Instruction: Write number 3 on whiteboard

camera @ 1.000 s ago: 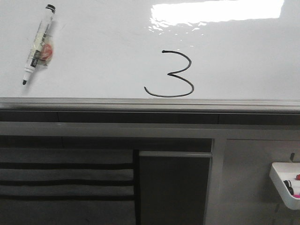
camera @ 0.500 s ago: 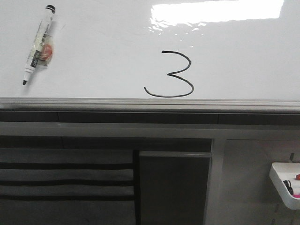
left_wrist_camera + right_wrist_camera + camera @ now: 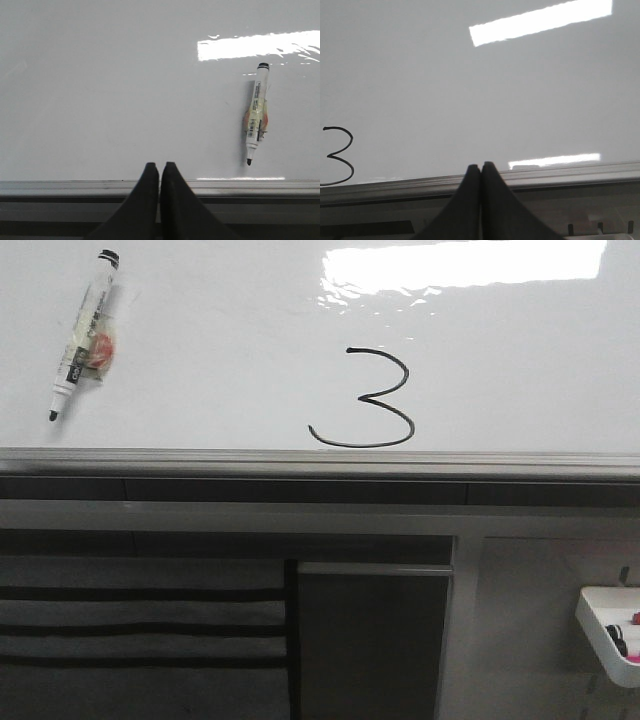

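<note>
A black hand-drawn number 3 (image 3: 366, 398) stands on the glossy whiteboard (image 3: 220, 350), near its grey front edge strip (image 3: 300, 460). Part of it shows in the right wrist view (image 3: 339, 156). An uncapped marker (image 3: 82, 332) lies on the board at the far left, tip toward the edge; it also shows in the left wrist view (image 3: 256, 112). My left gripper (image 3: 159, 166) is shut and empty at the board's edge, apart from the marker. My right gripper (image 3: 481, 166) is shut and empty at the edge, to the right of the 3. Neither gripper shows in the front view.
A small white tray (image 3: 610, 628) with markers hangs below the board at the lower right. A dark cabinet front (image 3: 370, 640) and striped panels (image 3: 140, 625) sit under the board's edge. Bright lamp reflections (image 3: 460, 265) glare on the board.
</note>
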`<state>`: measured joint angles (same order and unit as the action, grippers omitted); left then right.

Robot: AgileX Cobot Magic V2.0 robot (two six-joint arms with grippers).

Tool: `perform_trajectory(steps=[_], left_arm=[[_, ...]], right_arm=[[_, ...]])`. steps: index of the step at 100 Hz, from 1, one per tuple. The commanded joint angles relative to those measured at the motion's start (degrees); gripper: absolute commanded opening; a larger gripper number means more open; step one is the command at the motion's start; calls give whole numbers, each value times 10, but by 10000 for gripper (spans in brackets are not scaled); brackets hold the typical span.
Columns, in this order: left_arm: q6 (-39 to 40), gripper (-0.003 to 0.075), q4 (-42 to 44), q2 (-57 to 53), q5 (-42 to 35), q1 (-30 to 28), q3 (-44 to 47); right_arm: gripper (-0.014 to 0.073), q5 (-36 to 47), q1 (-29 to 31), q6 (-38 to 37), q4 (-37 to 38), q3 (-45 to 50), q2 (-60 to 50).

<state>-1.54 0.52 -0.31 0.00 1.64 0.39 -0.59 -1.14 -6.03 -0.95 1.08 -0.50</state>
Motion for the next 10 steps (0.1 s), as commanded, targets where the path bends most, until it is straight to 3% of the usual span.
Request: perform_trajectory(steps=[1,10], left_arm=[[6,-18,-5,-18,-45,-1,1],[6,-18,-5,-18,-45,-1,1]], right_arm=[[-74,51,4,5,0,11,-12],[-74,51,4,5,0,11,-12]])
